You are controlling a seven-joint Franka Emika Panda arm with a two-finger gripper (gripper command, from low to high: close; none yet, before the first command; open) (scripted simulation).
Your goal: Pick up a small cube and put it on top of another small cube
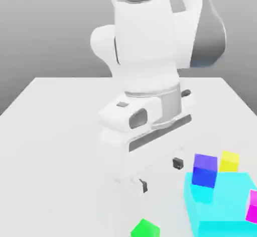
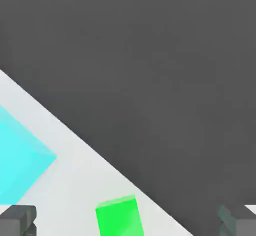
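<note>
A small bright green cube rests on the white table near its front edge. The small blue cube with a violet top stands on the large cyan block, toward the exterior view's right. My gripper hangs open above the table, behind the green cube and left of the blue one, touching neither. In the hand view the green cube lies between the two dark fingertips, with nothing held.
A large cyan block sits at the front right. A yellow cube stands behind it, and a magenta cube is at its right edge. The table's edge runs close by the green cube.
</note>
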